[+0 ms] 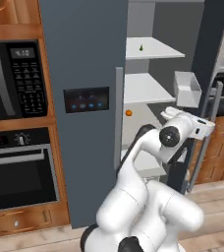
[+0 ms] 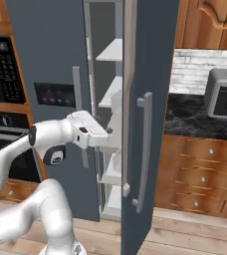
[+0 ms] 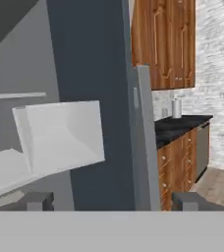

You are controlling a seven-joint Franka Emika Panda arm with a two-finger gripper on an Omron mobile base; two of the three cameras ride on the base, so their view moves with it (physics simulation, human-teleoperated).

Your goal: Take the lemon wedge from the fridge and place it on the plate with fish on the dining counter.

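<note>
The fridge stands with its left door shut and its right door swung open. The lemon wedge, a tiny greenish piece, lies on an upper white shelf. My gripper hangs at mid height by the open door's inner edge, well below and to the right of the wedge. In the hand view my gripper is open, its fingertips wide apart with nothing held, facing the door's edge and a white door bin. The plate with fish and the dining counter are out of view.
A small round orange fruit sits on a lower shelf. A black microwave and wall oven stand left of the fridge. The open door's long handle juts out; beyond it are wooden drawers and a black countertop.
</note>
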